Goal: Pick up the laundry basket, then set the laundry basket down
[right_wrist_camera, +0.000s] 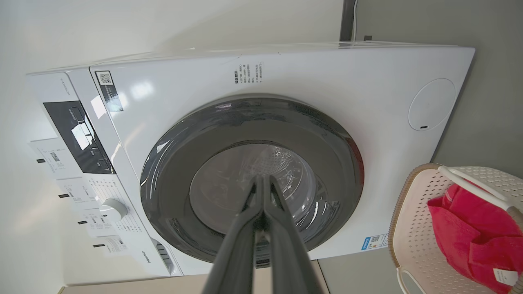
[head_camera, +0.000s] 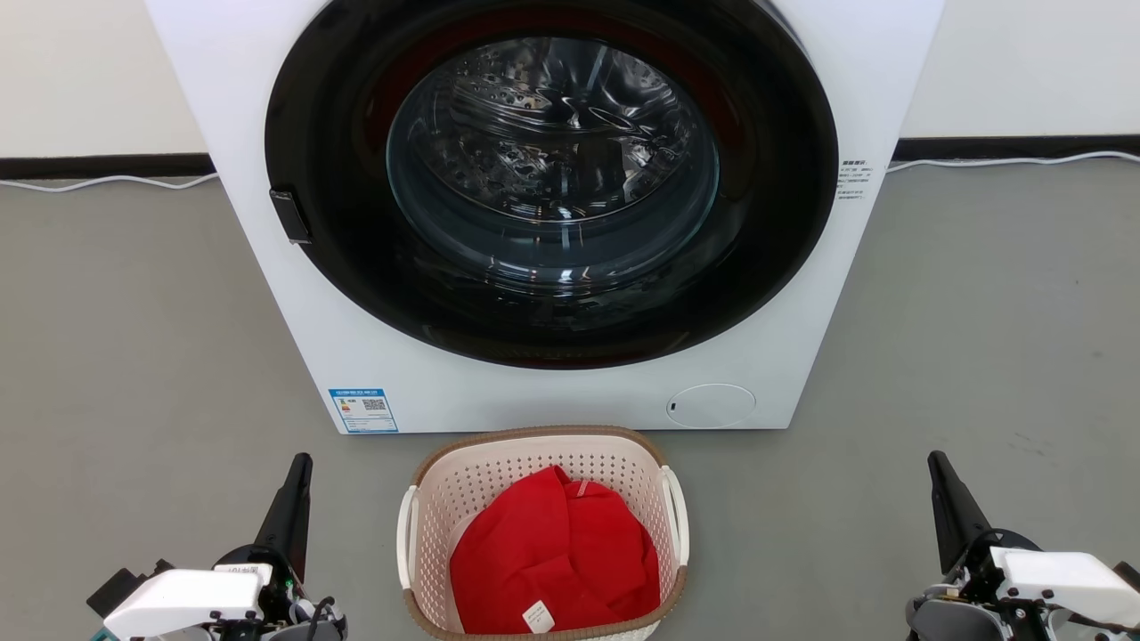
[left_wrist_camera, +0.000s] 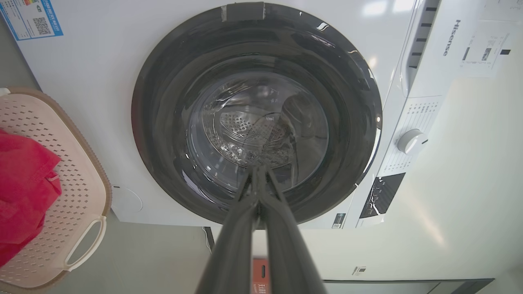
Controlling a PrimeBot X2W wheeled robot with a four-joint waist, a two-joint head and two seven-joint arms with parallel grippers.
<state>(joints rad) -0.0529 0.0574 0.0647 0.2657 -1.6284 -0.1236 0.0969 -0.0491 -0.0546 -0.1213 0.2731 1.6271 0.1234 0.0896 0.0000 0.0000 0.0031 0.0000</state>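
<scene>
Cream laundry basket sits between clenched, empty left tool and right tool; a one-handle lift could tip it (red garment spills).

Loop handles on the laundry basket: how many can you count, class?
2. The left loop handle and the right loop handle, on opposite sides of the laundry basket; none seems hidden.
</scene>
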